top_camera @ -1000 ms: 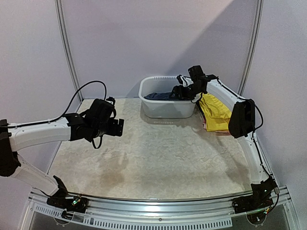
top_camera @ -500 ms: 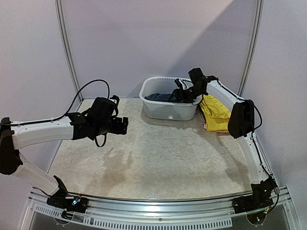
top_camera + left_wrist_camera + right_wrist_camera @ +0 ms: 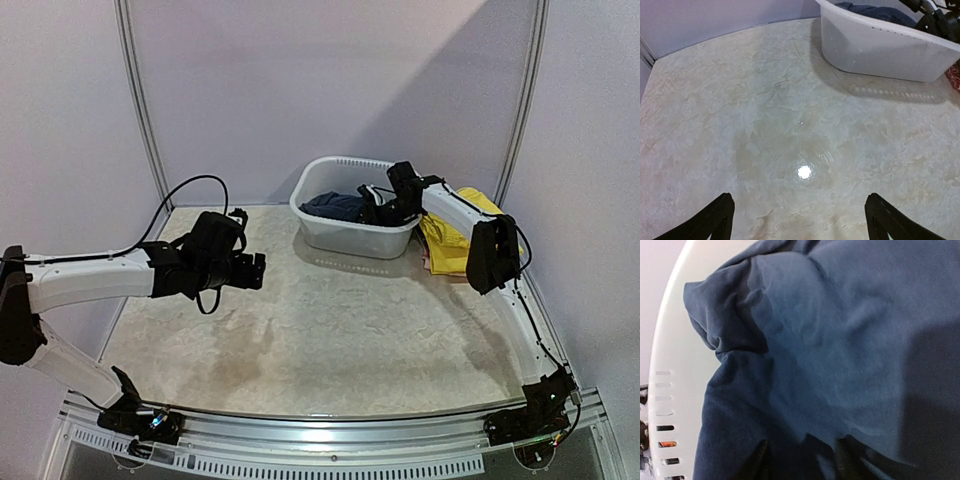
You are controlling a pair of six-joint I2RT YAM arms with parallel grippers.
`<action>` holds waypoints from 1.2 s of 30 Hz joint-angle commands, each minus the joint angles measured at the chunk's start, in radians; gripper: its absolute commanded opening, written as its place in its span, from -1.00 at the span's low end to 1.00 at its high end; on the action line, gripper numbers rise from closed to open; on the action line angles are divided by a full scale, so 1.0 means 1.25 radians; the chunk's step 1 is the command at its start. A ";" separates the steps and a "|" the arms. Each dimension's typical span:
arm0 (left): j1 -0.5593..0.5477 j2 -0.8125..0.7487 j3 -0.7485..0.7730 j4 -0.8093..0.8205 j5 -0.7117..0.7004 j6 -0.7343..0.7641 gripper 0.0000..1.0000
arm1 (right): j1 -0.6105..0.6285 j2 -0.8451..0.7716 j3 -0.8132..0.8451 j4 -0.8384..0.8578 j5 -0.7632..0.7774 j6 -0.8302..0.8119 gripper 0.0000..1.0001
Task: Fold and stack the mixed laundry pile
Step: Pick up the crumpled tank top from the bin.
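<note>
The laundry's navy garment [image 3: 335,205] lies crumpled in a white basin [image 3: 345,235]. My right gripper [image 3: 372,207] reaches into the basin from the right. In the right wrist view its dark fingers [image 3: 758,460] are sunk into the navy cloth [image 3: 840,330], with a fold of it bunched between them at the right gripper [image 3: 801,452]; a firm grip does not show. Yellow clothes [image 3: 450,240] lie stacked right of the basin on a reddish piece [image 3: 440,268]. My left gripper [image 3: 250,270] hovers over the table at the left, open and empty [image 3: 799,197].
The basin's wall [image 3: 875,50] stands at the far right in the left wrist view, a strip of reddish cloth [image 3: 954,77] beside it. Its slotted rim [image 3: 670,390] runs along the left in the right wrist view. Marbled tabletop [image 3: 330,320] spreads in front of both arms.
My right gripper has pushed deeper and leftward into the basin and its jaws have narrowed on the navy cloth. The basin has shifted slightly. The left gripper has barely moved.
</note>
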 commanded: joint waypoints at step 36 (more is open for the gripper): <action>0.008 -0.087 -0.104 0.000 -0.045 -0.007 0.86 | 0.006 -0.210 -0.099 0.229 0.270 0.134 0.62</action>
